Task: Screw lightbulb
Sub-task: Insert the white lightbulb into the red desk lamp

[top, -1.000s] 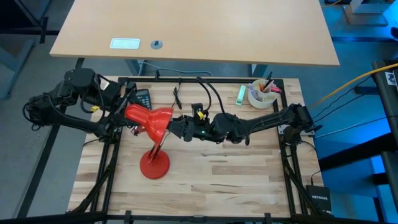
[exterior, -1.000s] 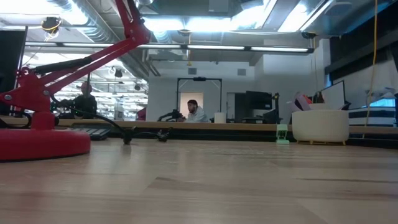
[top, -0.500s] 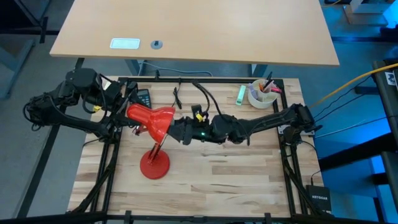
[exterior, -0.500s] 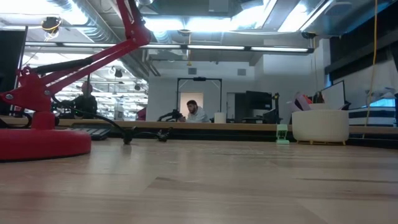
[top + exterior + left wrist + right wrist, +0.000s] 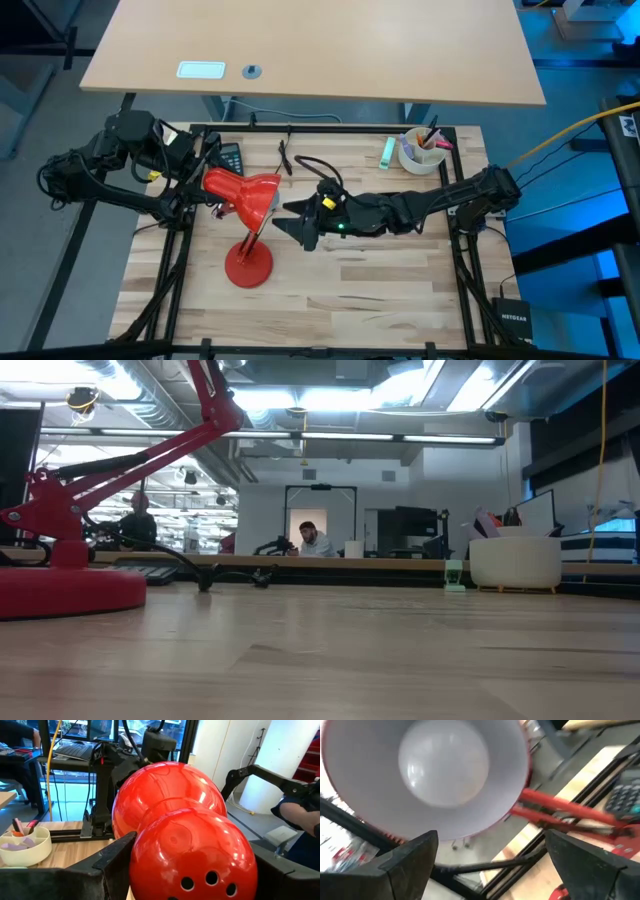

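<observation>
The red desk lamp stands on its round base (image 5: 247, 265) at the table's middle left; the base also shows in the low view (image 5: 60, 588). Its red shade (image 5: 250, 195) opens toward the table's right. My left gripper (image 5: 207, 182) is shut on the shade's rear. The white frosted lightbulb (image 5: 445, 767) sits in the shade with its tip showing past the rim. My right gripper (image 5: 297, 226) is open and empty, a short way off the shade's mouth, pointing at it. In its wrist view the gap between its fingers (image 5: 491, 836) lies below the shade. My left gripper pinches the shade's rounded rear part (image 5: 145, 855), by the vent holes (image 5: 210, 880), between its two fingers (image 5: 112, 857). The fingers come level from the table's left side. The shade is held above the table, with the lamp's base standing on the wood.
A white cup of pens (image 5: 420, 150) and a small green object (image 5: 385, 150) stand at the far right. A black keypad (image 5: 230, 157) and loose cables (image 5: 300, 160) lie at the far edge. Bare wood lies along the near side (image 5: 340, 290).
My right gripper has drawn back from the shade's mouth toward the table's near right. The bulb has stayed in the shade. The shade and my left gripper have kept still.
</observation>
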### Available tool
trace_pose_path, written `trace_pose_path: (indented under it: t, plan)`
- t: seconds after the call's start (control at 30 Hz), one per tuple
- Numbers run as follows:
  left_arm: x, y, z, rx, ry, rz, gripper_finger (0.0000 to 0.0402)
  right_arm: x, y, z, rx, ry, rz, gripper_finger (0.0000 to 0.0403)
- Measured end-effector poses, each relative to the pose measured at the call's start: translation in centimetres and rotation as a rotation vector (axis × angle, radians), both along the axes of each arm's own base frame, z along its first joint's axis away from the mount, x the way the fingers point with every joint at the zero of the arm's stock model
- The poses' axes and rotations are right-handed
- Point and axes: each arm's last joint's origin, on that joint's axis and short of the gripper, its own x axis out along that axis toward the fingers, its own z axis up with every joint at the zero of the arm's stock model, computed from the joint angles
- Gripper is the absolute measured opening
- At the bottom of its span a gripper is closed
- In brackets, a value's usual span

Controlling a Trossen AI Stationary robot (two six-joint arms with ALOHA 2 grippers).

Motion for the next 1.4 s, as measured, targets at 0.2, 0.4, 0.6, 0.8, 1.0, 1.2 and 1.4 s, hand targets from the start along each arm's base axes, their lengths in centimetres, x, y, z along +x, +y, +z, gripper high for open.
trace_pose_path:
  t: [0.2, 0.4, 0.6, 0.8, 1.0, 1.2, 1.4]
  plan:
    - [0.0, 0.0, 0.1, -0.008, -0.003, 0.001, 0.0266, 0.1, 0.1, 0.0, -0.087, 0.001, 0.072, 0.0372]
    - [0.0, 0.0, 0.1, -0.02, -0.006, 0.003, 0.0266, -1.3, 0.1, 1.3, -0.348, 0.0, 0.287, 0.0372]
    - [0.0, 0.0, 0.1, -0.022, -0.007, 0.004, 0.0266, -3.6, 0.5, 2.3, -0.782, 0.118, 0.168, 0.0372]
    - [0.0, 0.0, 0.2, -0.023, -0.009, 0.004, 0.0266, -2.8, -0.1, 2.4, -0.895, 0.135, -0.003, 0.0372]
    - [0.0, 0.0, 0.2, -0.022, -0.011, 0.004, 0.0266, -2.4, 0.0, 2.2, -1.208, 0.168, 0.031, 0.0372]
    - [0.0, 0.0, 0.2, -0.019, -0.013, 0.003, 0.0266, -1.3, 0.6, 0.9, -1.567, 0.267, 0.027, 0.0372]
    - [0.0, 0.0, 0.2, -0.019, -0.012, 0.003, 0.0266, 0.1, 0.8, 1.2, -1.823, 0.273, -0.153, 0.0372]
